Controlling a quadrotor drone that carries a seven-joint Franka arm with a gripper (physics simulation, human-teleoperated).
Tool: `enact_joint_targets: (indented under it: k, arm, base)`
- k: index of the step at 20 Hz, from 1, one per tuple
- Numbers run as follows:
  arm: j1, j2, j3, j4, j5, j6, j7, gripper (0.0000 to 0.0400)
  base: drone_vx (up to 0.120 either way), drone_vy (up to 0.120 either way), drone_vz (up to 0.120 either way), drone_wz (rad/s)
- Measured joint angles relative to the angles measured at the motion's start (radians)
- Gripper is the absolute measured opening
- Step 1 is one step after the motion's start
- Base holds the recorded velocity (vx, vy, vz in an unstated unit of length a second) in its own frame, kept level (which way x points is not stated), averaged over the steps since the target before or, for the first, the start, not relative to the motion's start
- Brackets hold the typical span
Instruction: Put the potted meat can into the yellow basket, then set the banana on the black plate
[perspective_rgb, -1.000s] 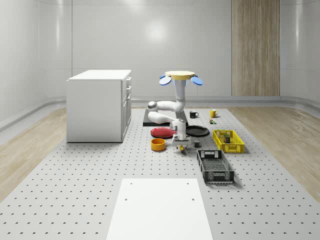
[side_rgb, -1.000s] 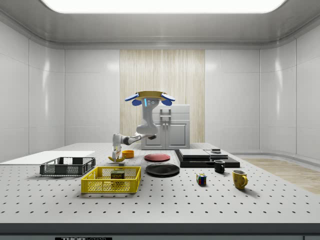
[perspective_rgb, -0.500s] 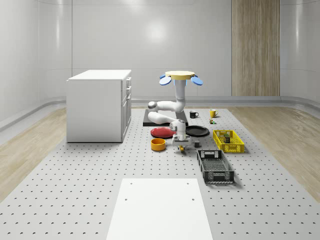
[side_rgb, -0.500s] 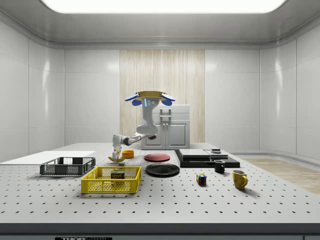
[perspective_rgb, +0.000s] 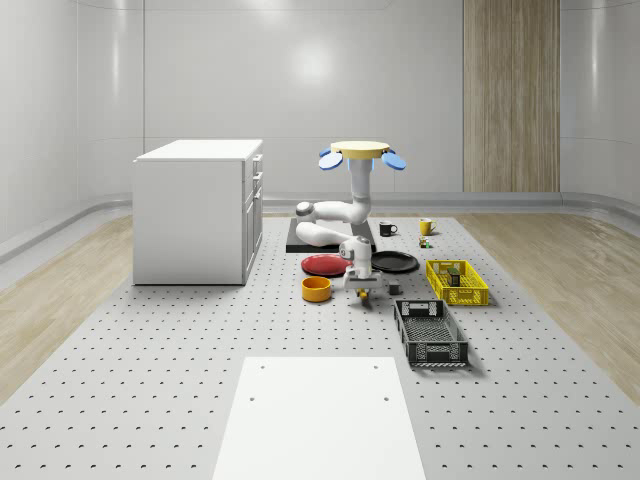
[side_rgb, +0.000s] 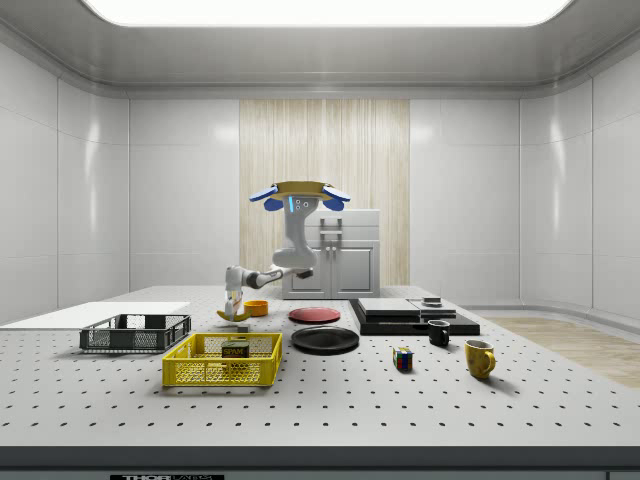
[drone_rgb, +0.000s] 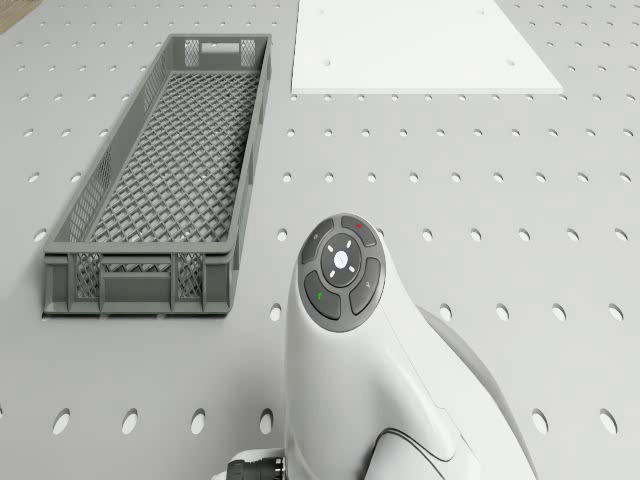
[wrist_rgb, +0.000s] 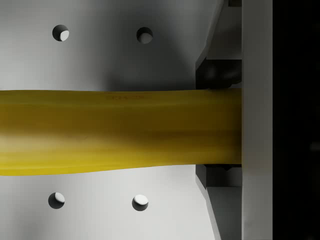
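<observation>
My tool (perspective_rgb: 364, 291) clamps the banana (wrist_rgb: 115, 131) across its long axis, low over the bench (perspective_rgb: 200, 340); the black plate (perspective_rgb: 394, 262) lies near, toward the far edge.

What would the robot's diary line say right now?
can: potted meat can in yellow basket | gripper: shut on banana, just above table | black plate: bare

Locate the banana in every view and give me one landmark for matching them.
Whole-scene view: banana at the gripper, between the orange bowl and the grey crate.
Side view: banana under the gripper, just left of the orange bowl.
Drone view: not in it.
Wrist view: banana lies across the picture, between the fingers.
Shared landmark: the orange bowl.
</observation>
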Motion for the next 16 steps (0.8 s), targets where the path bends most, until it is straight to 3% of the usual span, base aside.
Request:
enact_joint_targets:
  k: [10, 12, 16]
  arm:
    - [0.011, 0.003, 0.049, -0.019, 0.041, -0.029, -0.008, 0.0193]
    - [0.012, 0.004, 0.051, -0.020, 0.043, -0.031, -0.009, 0.0193]
    - [0.013, 0.005, 0.054, -0.021, 0.045, -0.033, -0.010, 0.0193]
  base:
    - [0.000, 0.000, 0.120, 0.000]
    - [0.000, 0.080, 0.120, 0.000]
    - [-0.120, 0.120, 0.100, 0.000]
